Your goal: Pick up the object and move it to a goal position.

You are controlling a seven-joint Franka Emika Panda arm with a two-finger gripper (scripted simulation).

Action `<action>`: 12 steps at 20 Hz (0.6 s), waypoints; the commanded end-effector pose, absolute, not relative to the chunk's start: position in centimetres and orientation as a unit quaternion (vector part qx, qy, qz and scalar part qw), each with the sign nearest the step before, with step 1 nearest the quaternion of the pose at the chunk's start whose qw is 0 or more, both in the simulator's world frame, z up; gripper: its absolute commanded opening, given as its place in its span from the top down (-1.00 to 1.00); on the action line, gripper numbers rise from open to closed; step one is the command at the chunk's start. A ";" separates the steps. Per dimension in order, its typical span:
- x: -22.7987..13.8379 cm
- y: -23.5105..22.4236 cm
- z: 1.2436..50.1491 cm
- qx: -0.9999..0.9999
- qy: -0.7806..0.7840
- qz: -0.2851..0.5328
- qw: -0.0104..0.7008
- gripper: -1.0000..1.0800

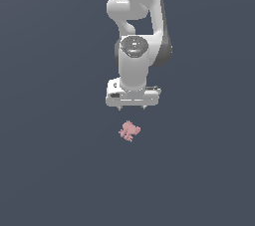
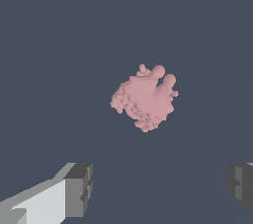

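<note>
The object (image 1: pixel 129 131) is a small pink lumpy figure with stubby protrusions, lying on the dark grey floor. In the exterior view it lies just below the white gripper (image 1: pixel 132 107), apart from it. In the wrist view the object (image 2: pixel 145 98) lies in the middle of the picture, beyond the two fingertips (image 2: pixel 79 188), not between them. The gripper (image 2: pixel 160 186) is open wide and empty, its jaws far apart.
The dark grey floor (image 1: pixel 50 170) spreads flat all around. The white arm (image 1: pixel 137 31) rises behind the gripper toward the top of the exterior view.
</note>
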State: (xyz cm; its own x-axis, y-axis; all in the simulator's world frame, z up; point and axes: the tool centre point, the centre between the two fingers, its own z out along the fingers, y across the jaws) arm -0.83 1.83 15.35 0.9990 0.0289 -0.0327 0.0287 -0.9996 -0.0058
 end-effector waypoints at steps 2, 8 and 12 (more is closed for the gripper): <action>-0.8 1.9 15.4 -1.000 -0.015 0.017 0.002 -0.92; -1.3 2.5 15.5 -0.999 -0.043 0.024 -0.007 -0.92; -1.4 2.6 15.6 -0.999 -0.047 0.025 -0.008 -0.92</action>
State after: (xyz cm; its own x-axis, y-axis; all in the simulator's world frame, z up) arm -1.35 2.63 15.59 0.9946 0.0907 -0.0501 0.0914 -0.9957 0.0128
